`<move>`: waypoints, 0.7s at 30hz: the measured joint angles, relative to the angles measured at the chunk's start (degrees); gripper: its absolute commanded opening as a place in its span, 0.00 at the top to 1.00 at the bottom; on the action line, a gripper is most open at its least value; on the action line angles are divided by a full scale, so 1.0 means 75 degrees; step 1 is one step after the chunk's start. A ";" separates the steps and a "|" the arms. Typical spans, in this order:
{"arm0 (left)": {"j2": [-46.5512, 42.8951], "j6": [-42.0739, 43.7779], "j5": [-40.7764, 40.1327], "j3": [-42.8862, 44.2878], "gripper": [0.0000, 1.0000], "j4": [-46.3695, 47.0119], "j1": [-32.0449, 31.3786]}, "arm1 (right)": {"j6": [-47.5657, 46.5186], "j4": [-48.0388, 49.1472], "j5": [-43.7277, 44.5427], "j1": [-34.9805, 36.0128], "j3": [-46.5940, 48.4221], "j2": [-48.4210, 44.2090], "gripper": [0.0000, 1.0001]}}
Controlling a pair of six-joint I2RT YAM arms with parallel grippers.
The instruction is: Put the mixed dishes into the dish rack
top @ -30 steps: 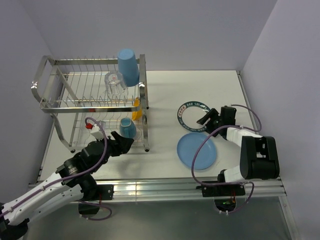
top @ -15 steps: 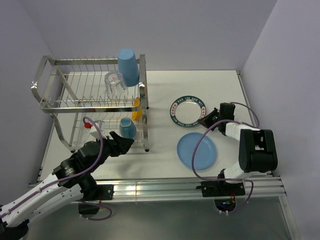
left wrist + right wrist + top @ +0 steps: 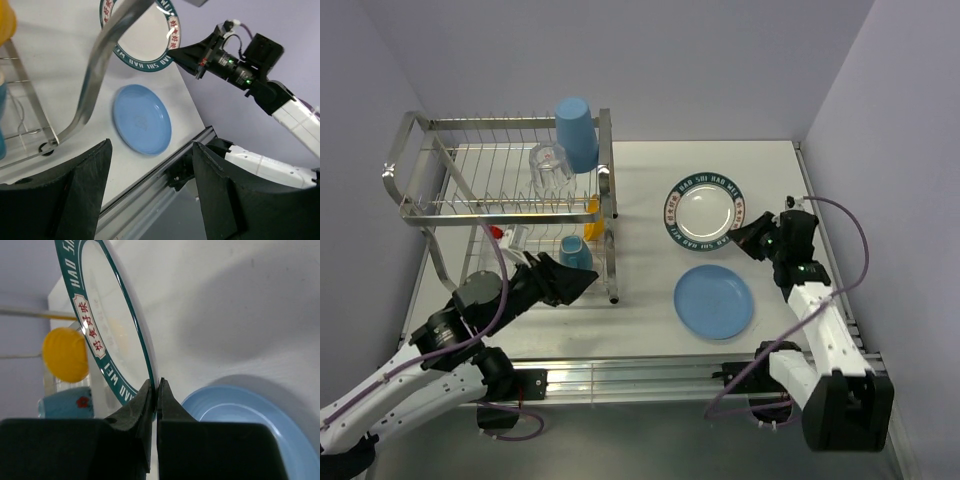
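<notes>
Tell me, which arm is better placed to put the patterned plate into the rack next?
Right. The right gripper is shut on the rim of the white patterned plate, holding it tilted. The left gripper hangs open and empty beside the dish rack, far from the plate.

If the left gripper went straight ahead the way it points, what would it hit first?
Probably the dish rack's chrome leg, close ahead just left of centre. If that clears, the blue plate is next, though depth is unclear.
</notes>
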 measured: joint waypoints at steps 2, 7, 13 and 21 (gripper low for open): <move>0.0356 0.0099 0.0221 0.0152 0.30 0.0187 0.0000 | -0.0216 -0.0627 -0.0143 0.0000 0.0137 -0.0813 1.00; 0.0866 0.0160 0.0513 0.0166 0.29 0.0428 0.0000 | -0.0804 -0.2346 -0.0804 0.0003 0.0516 -0.2334 1.00; 0.1279 0.0329 0.0755 0.0216 0.27 0.0708 0.0000 | -0.1075 -0.4039 -0.2063 0.0003 0.0714 -0.3803 1.00; 0.1629 0.0551 0.1093 0.0568 0.26 0.0868 -0.0015 | -0.0793 -0.4727 -0.3445 0.0650 0.0839 -0.4371 1.00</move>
